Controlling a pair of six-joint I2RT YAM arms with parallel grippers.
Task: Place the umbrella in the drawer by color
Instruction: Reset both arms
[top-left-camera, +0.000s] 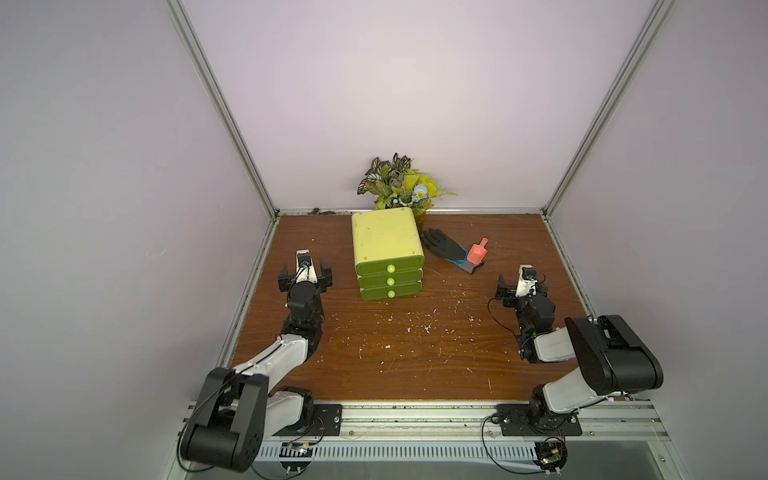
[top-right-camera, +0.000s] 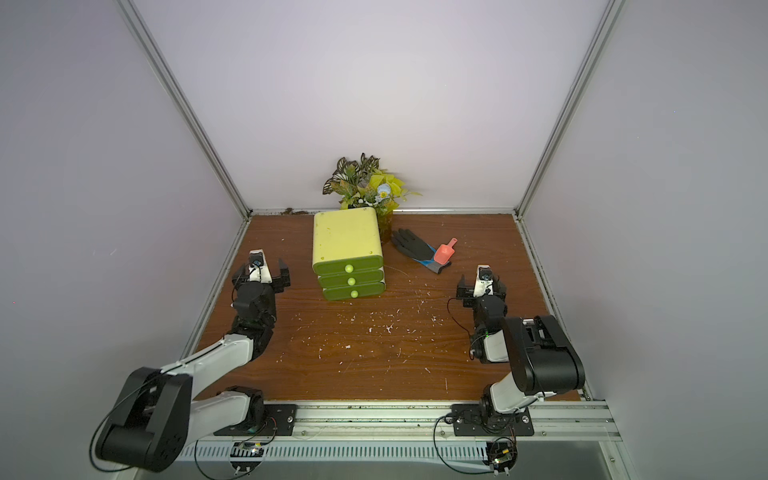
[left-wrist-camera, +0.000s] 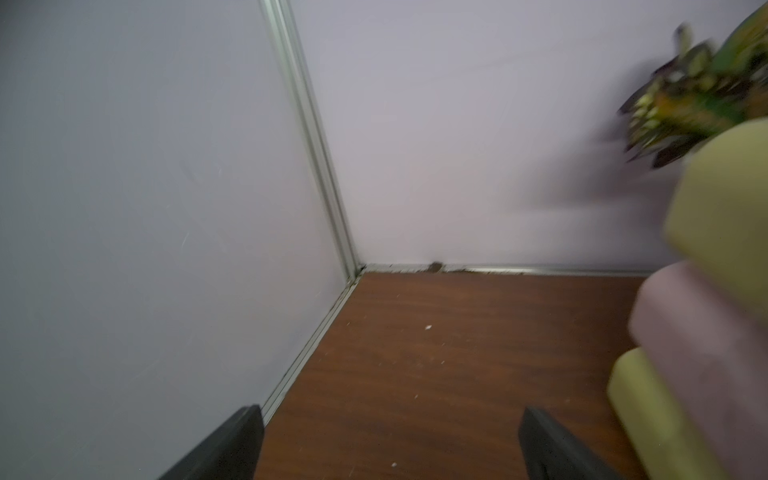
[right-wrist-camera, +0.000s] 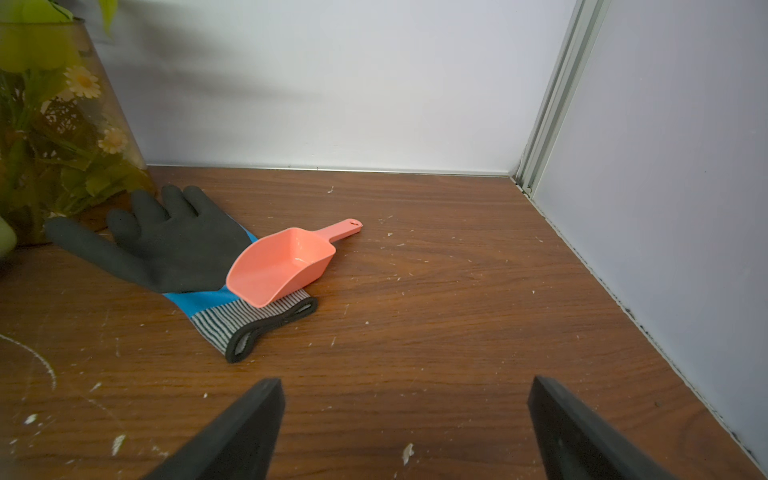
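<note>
My left pincer (top-left-camera: 305, 272) and right pincer (top-left-camera: 523, 286) both hang low over the worktop (top-left-camera: 415, 353) with jaws spread wide and nothing between them. I judge this a ready pose, one arm on either flank so that either can reach in.

The umbrella I cannot find in any view, so I cannot say where it is. The drawer unit (top-left-camera: 386, 241) stands between my two pincers, nearer the left one and a little ahead of it. Its three drawers (top-left-camera: 390, 281) are all pushed shut, fronts facing back toward my bases, which suits pulling a knob (top-left-camera: 390, 268) toward me.

Ahead of my right pincer and toward its inner side lies a black glove (right-wrist-camera: 166, 245), with a coral scoop (right-wrist-camera: 282, 266) resting on its cuff. A potted plant (top-left-camera: 399, 183) sits beyond the unit, against the back wall.

In both top views the drawer fronts all read green. My left wrist view, though blurred, catches the unit's side, where the middle tier (left-wrist-camera: 706, 324) looks dull pink between yellow ones. That bears on sorting by colour. Only the right wrist view shows the scoop to be empty.
</note>
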